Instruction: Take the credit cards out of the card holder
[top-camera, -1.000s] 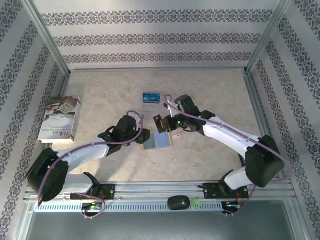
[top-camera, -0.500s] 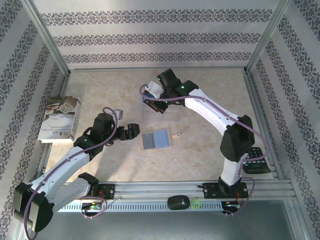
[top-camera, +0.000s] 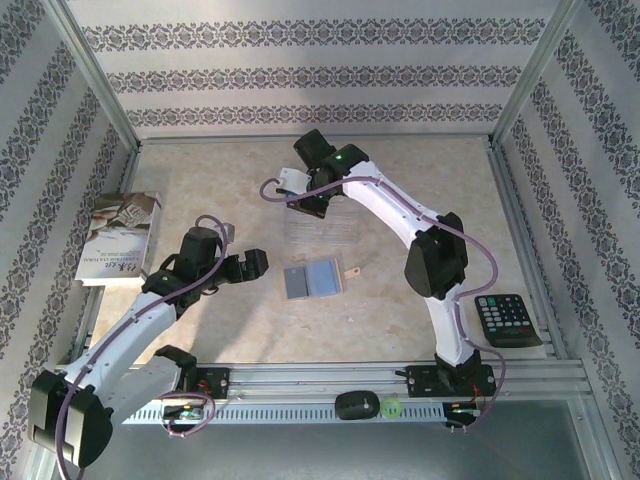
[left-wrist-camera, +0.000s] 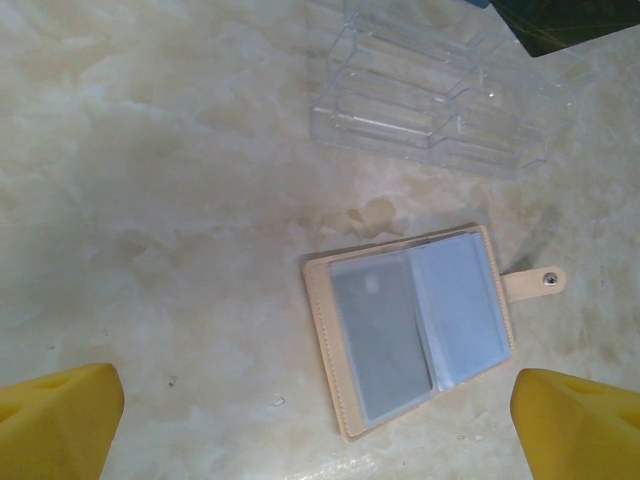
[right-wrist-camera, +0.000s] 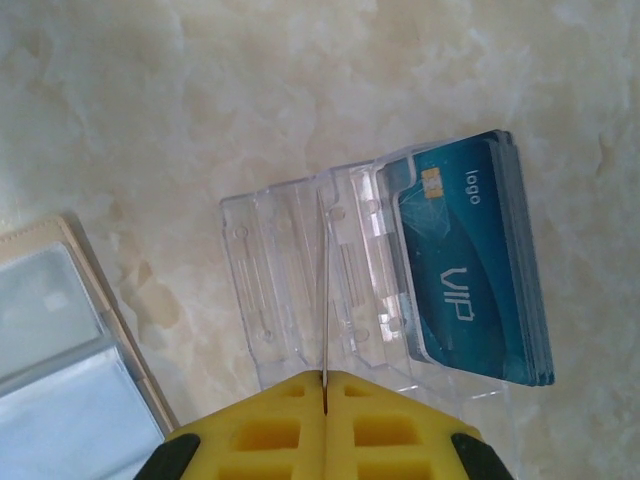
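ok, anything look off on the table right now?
Nothing spilled or damaged. The card holder lies open and flat, slightly askew. Blue cards sit stacked in an end compartment of the clear tray. The right hand pinches a dark card edge-on over the tray.

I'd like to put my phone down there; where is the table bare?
Bare: the far-left corner between book and clear tray; the far-right stretch beyond the calculator. Crowded: the middle, where tray, card holder, left fingers and right fingers, shut on a dark card, sit close.

White arms (top-camera: 385, 200) w/ blk joints, purple cables (top-camera: 490, 262), yellow fingers (left-wrist-camera: 60, 420)
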